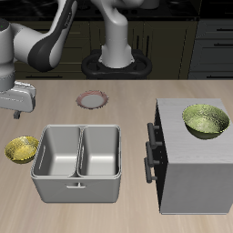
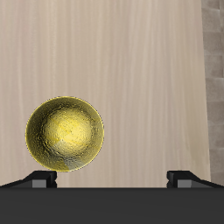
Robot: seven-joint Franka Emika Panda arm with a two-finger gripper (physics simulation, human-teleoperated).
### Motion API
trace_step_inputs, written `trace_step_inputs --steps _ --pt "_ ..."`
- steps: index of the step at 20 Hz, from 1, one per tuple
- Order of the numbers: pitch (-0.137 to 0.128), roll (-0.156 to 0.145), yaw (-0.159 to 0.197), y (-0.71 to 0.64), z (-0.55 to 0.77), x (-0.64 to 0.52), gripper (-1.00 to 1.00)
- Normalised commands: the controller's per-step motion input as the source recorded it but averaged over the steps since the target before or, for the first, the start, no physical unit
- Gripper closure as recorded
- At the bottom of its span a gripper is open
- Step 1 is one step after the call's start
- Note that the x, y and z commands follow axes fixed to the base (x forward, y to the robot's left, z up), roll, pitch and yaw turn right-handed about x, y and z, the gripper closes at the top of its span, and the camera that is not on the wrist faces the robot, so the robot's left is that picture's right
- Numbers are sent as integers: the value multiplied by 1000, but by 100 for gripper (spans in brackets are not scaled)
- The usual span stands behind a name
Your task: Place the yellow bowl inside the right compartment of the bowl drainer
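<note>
The small shiny yellow bowl [image 1: 22, 148] [image 2: 65, 133] sits upright on the wooden table, beside the bowl drainer [image 1: 79, 189]. The drainer is a grey metal tub with two wells and a small front handle. Its right compartment [image 1: 102, 150] is the well farther from the bowl, and nothing lies in it. My gripper [image 1: 16, 115] [image 2: 112, 178] hangs open above the table, a little farther back than the bowl and well above it. Nothing is between its fingertips [image 2: 41, 178]. In the wrist view the bowl lies off to one side of the gripper's centre line.
A large grey box cabinet [image 1: 196, 168] with black handles stands on the drainer's other side, with a larger greenish patterned bowl [image 1: 206, 120] on top. A small pinkish round dish [image 1: 91, 98] lies farther back, behind the drainer.
</note>
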Motion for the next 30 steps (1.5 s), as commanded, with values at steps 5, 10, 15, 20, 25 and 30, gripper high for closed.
trace_step_inputs --steps 5,10,15,20,25,30 --pt "7 3 -20 -25 -143 6 -100" --pt "29 -12 11 -53 -423 8 -100" --pt "4 5 -32 -2 -258 -37 -100" --pt "13 -7 14 -19 -242 -19 -100" --pt "43 -9 -11 -66 -345 -58 -100" --pt "45 7 -25 -26 -312 -53 -100"
